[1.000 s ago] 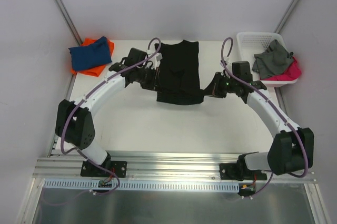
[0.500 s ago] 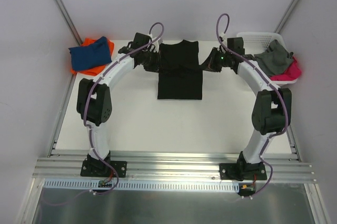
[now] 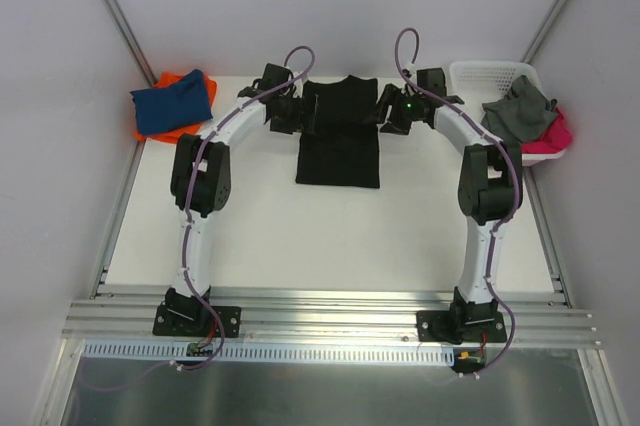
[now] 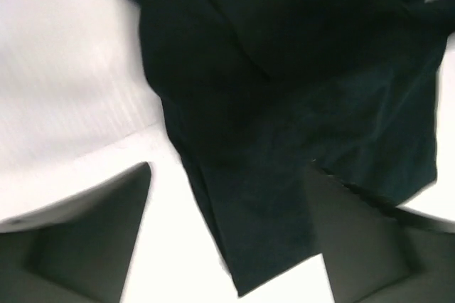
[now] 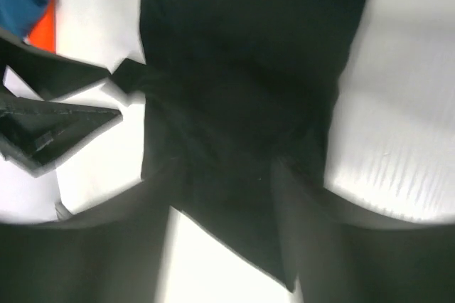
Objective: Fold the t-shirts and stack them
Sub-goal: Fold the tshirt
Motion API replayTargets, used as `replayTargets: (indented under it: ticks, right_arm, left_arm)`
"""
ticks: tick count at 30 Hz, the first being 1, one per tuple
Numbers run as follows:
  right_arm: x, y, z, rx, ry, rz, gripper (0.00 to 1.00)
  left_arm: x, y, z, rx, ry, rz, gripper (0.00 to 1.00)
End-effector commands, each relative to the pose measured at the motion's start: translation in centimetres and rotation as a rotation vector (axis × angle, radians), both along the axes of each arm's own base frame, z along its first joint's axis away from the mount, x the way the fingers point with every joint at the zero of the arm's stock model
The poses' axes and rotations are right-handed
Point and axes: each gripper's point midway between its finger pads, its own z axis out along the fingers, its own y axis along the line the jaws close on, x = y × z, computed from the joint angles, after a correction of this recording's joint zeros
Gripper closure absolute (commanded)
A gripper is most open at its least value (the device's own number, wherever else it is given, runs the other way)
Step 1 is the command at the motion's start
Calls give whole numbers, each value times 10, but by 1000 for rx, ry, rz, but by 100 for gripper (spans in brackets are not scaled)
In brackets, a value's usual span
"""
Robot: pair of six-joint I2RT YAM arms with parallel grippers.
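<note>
Lying on white table (image 3: 300, 236), black t-shirt (image 3: 340, 136); walls (image 3: 330, 6) seemingly pale grey.

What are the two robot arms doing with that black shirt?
They are folding t-shirts. The black shirt lies flat on the table, and the left arm and right arm reach to its middle, one each side, jaws open. A blue shirt sits on an orange shirt at the far left corner. More clothes wait in the white basket.

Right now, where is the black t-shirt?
In the top view the black t-shirt lies at the far middle of the table, between the left claw and the right claw; the white basket stands to its right.
</note>
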Motion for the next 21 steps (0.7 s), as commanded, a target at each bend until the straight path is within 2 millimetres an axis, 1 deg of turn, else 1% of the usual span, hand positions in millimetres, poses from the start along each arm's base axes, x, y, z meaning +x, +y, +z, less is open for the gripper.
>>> replayTargets:
  ticks: [1, 2, 3, 4, 5, 6, 7, 8, 9, 10, 11, 12, 13, 14, 15, 16, 17, 19, 21]
  right_arm:
    - [27, -4, 16, -44, -110, 1, 29]
    - [27, -4, 18, -49, -116, 1, 25]
    - [26, -5, 21, -47, -115, -4, 20]
    - [22, -4, 35, -40, -132, -5, 19]
    - [18, -4, 40, -33, -128, -12, 18]
    - [13, -4, 44, -28, -120, -14, 18]
    - [3, -5, 56, -22, -126, -19, 18]
    - [-5, -5, 56, -18, -111, -20, 18]
    - [-12, -4, 62, -8, -108, -23, 19]
    - [-26, -5, 50, -12, -69, -20, 19]
    - [-36, -4, 60, -8, -77, -18, 19]
    - [-45, -2, 59, -5, -63, -15, 20]
    - [-54, -1, 56, -3, -44, -8, 21]
    - [-70, 1, 51, -5, -21, 2, 21]
    - [-78, 1, 47, -5, -5, 6, 21]
    - [-84, 2, 44, -2, 9, 7, 22]
    - [-94, 2, 32, -9, 36, 11, 23]
    - [-101, 3, 28, -9, 50, 9, 26]
    - [-107, 3, 17, -14, 80, 6, 28]
  left_arm:
    - [20, 7, 7, 22, -48, 56, 3]
    - [20, 8, 10, 27, -57, 54, 1]
    - [19, 7, 21, 32, -80, 55, 1]
    - [17, 8, 27, 35, -91, 62, 1]
    - [14, 12, 29, 48, -92, 74, 1]
    - [10, 16, 49, 46, -127, 84, 1]
    - [5, 17, 55, 54, -137, 90, 1]
    - [0, 20, 60, 59, -142, 95, 1]
    - [-14, 23, 67, 50, -135, 95, 1]
    - [-22, 24, 69, 42, -127, 89, 1]
    - [-35, 27, 58, 44, -87, 85, 1]
    - [-47, 23, 69, 8, -79, 70, 1]
    - [-58, 22, 66, -4, -51, 58, 1]
    - [-67, 22, 62, -15, -29, 48, 1]
    - [-82, 24, 51, -19, 17, 48, 2]
    - [-90, 24, 45, -24, 40, 39, 3]
    - [-101, 26, 33, -20, 78, 32, 5]
    - [-109, 26, 29, -23, 96, 23, 9]
    - [-115, 26, 22, -24, 121, 22, 9]
